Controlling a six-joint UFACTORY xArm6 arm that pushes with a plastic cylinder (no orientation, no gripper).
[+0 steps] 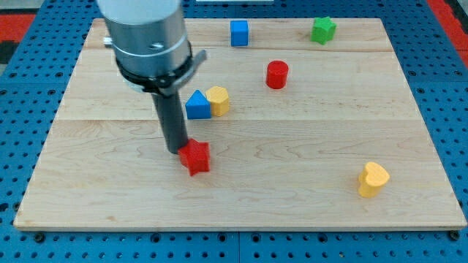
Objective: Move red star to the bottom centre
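**Tip against the red star, left of centre**

My tip (175, 150) sits on the wooden surface (292, 197), touching the upper-left edge of the red star (195, 157). The arm carries no hand, only the straight dark rod, so there is nothing to spread or pinch. The red star lies a little left of the frame's centre, in the lower half of the surface but above its bottom edge.

Just above the star, towards the view's top, a blue triangular block (197, 107) and a yellow block (218, 100) stand side by side, touching each other, the blue one on the view's left. A red cylinder (276, 74) stands apart to the upper right of them. Near the surface's top edge are a blue cube (239, 33) and, further to the view's right, a green star-like block (322, 30). A yellow heart-shaped block (373, 178) lies alone in the lower right of the frame.
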